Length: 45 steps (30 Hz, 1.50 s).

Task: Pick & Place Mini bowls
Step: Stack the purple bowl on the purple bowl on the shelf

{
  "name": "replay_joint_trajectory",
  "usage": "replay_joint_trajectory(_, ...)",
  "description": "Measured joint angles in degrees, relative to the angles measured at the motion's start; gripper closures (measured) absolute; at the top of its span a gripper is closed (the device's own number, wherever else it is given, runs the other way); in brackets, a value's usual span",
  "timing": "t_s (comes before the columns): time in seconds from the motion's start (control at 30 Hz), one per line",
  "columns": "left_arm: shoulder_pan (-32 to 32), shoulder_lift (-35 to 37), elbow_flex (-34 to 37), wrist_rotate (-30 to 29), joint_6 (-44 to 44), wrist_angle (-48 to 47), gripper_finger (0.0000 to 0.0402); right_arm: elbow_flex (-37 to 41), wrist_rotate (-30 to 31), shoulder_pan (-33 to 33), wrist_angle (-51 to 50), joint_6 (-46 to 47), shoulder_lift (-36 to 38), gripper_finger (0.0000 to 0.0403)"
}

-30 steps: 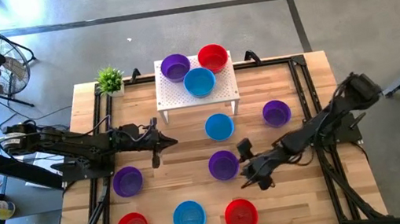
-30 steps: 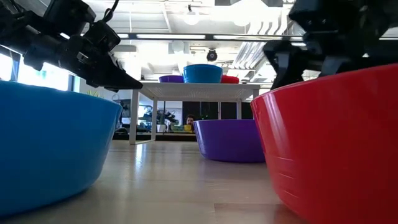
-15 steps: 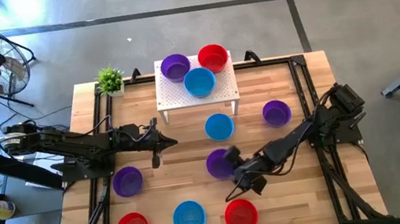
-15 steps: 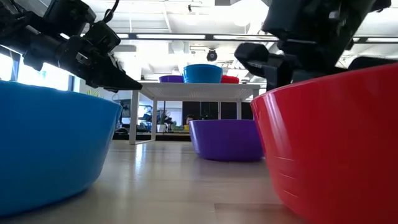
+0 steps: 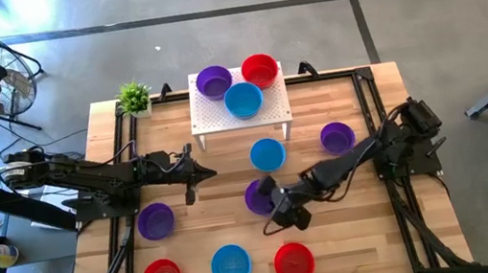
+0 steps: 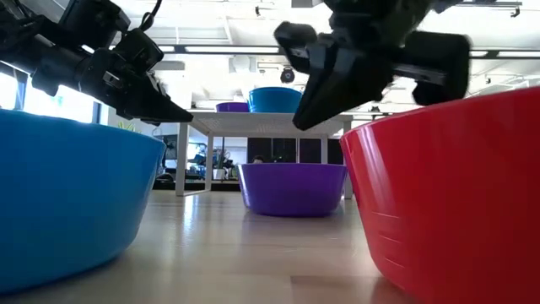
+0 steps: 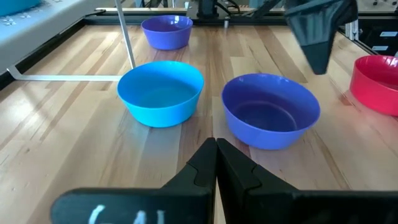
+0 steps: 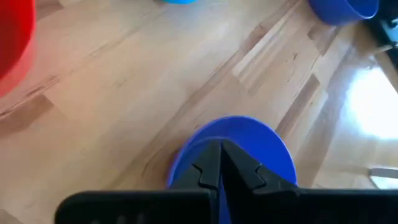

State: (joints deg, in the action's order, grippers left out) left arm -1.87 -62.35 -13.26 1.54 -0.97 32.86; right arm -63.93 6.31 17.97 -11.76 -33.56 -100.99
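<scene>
While at mid-counter point(image 5: 365, 235), right hand point(image 5: 276, 211): fingers pressed together, empty, beside purple bowl point(image 5: 259, 196).
Left hand point(image 5: 199, 173): fingers together, empty, hovering.

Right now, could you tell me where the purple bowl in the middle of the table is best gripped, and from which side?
The purple bowl stands upright and open, with a thin round wall, so I would pinch its rim from above, one finger inside and one outside. The side nearest the right gripper, now shut just beside it, looks easiest.
</scene>
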Motion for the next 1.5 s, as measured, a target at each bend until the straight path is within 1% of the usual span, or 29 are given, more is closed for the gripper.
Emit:
replay_joint_trajectory(0.07,0.0,0.0,0.0,0.0,0.0,0.0,0.0399,0.0,0.2,-0.9,-0.4,1.5,0.0,0.0395)
replay_joint_trajectory(0.2,0.0,0.0,0.0,0.0,0.0,0.0,0.0399,-0.2,6.6,0.7,-4.5,3.7,0.5,0.0365)
replay_joint_trajectory(0.27,0.0,0.0,0.0,0.0,0.0,0.0,0.0399,-0.2,8.1,2.1,-5.6,5.3,0.5,0.0343)
replay_joint_trajectory(0.4,0.0,0.0,0.0,0.0,0.0,0.0,0.0399,-0.2,6.6,3.2,-8.3,9.8,0.2,0.0298)
replay_joint_trajectory(0.47,0.0,0.0,0.0,-0.1,0.0,0.0,0.0399,-0.1,7.3,3.2,-9.3,10.9,-0.4,0.0281)
replay_joint_trajectory(0.57,0.0,0.0,0.0,-0.2,0.0,0.1,0.0399,-0.1,8.4,2.6,-8.6,10.3,-1.8,0.0264)
replay_joint_trajectory(0.63,0.0,0.0,0.0,-0.1,0.0,0.0,0.0399,-0.1,7.0,1.8,-7.5,8.9,-3.1,0.0259)
replay_joint_trajectory(0.73,0.0,0.0,0.0,-0.1,0.0,0.0,0.0399,-0.1,3.2,0.6,-6.7,7.8,-5.1,0.0264)
replay_joint_trajectory(0.8,0.0,0.0,0.0,-0.1,0.0,0.0,0.0399,-0.1,2.0,0.2,-5.6,7.7,-6.2,0.0278)
replay_joint_trajectory(0.87,0.0,0.0,0.0,-0.1,0.0,0.0,0.0399,-0.1,1.5,-0.3,-4.7,7.6,-6.9,0.0304)
replay_joint_trajectory(1.0,0.0,0.0,0.0,-0.1,0.0,-0.1,0.0399,-0.1,-1.0,-1.1,-4.2,5.3,-7.1,0.0381)
replay_joint_trajectory(1.03,0.0,0.0,0.0,-0.1,0.0,0.0,0.0399,-0.1,-1.1,-1.2,-3.7,4.7,-7.1,0.0391)
replay_joint_trajectory(1.13,0.0,0.0,0.0,-0.1,0.0,0.1,0.0399,-0.4,-1.2,-1.2,-1.8,2.4,-6.7,0.0388)
replay_joint_trajectory(1.23,0.0,0.0,0.0,-0.1,0.0,0.2,0.0399,-1.4,-4.3,-2.3,0.9,-0.2,-6.7,0.0398)
replay_joint_trajectory(1.3,0.0,0.0,0.0,-0.1,0.0,0.2,0.0399,-2.4,-6.7,-3.6,2.9,-1.6,-7.3,0.0397)
replay_joint_trajectory(1.5,0.0,0.0,0.0,-0.1,0.0,0.3,0.0399,-8.4,-8.7,-7.3,2.0,-5.2,-12.2,0.0399)
